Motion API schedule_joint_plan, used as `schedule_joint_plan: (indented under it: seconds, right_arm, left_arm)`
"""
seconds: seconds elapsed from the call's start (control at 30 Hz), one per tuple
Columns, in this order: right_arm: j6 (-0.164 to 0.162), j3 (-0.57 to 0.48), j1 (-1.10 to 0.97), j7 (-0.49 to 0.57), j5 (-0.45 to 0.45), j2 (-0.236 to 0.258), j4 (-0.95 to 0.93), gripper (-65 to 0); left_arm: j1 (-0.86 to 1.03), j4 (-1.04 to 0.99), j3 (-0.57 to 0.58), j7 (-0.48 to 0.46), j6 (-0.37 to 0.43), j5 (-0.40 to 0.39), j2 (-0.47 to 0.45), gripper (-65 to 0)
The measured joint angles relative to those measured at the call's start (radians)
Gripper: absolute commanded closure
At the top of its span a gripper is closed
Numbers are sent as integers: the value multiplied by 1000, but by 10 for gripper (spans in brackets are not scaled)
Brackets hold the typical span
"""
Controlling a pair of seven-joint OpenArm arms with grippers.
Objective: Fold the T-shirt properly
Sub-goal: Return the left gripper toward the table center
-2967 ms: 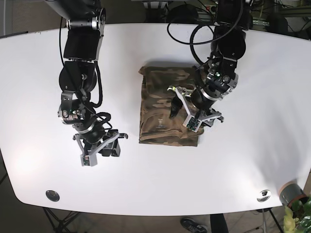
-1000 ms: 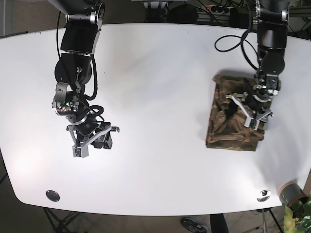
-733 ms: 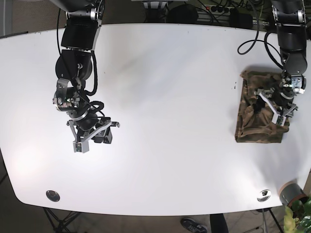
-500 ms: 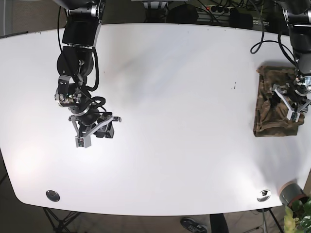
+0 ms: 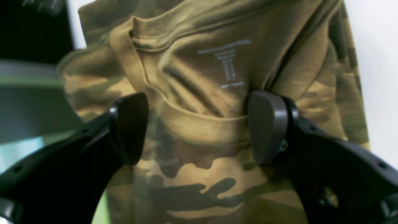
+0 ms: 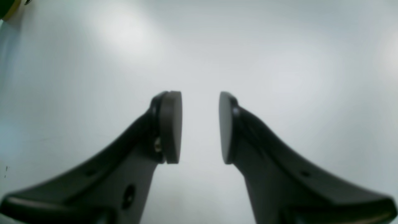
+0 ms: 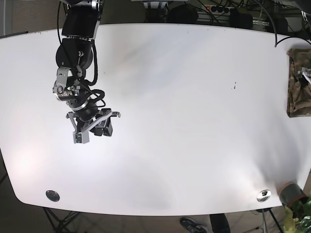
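Observation:
The folded camouflage T-shirt point(image 7: 296, 85) lies at the far right edge of the white table point(image 7: 184, 121). In the left wrist view the T-shirt point(image 5: 214, 174) fills the frame, collar and printed label facing up. My left gripper point(image 5: 199, 127) sits low over the collar with its jaws wide apart, one finger on each side of a fabric fold. In the base view only a bit of it point(image 7: 306, 75) shows at the frame edge. My right gripper point(image 7: 92, 132) hovers over bare table at the left, jaws a little apart and empty point(image 6: 200, 127).
Two metal discs point(image 7: 52, 195) point(image 7: 264, 195) sit near the table's front edge. A small dark mark point(image 7: 235, 86) is on the tabletop. A grey pot point(image 7: 291, 193) with a plant stands off the front right corner. Dark space beyond the table edge point(image 5: 34, 28) shows beside the shirt.
My left arm has slid the folded T-shirt from the table's middle to the far right edge. My right gripper has drifted slightly on the left side.

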Motion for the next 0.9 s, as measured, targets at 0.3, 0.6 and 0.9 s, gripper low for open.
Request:
schedule_joint_plan:
  seconds: [0.3, 0.6, 0.9]
  right_arm:
    - [0, 0, -47, 1, 0, 0, 58, -185]
    - [0, 0, -100, 0, -10, 5, 88, -187]
    - [-1, -7, -163, -2, -10, 6, 150, -193]
  left_arm:
    - [27, 84, -60, 56, -5, -93, -29, -458]
    - [14, 314, -179, 45, 2, -172, 18, -458]
    - [42, 526, -279, 45, 5, -171, 164, -457]
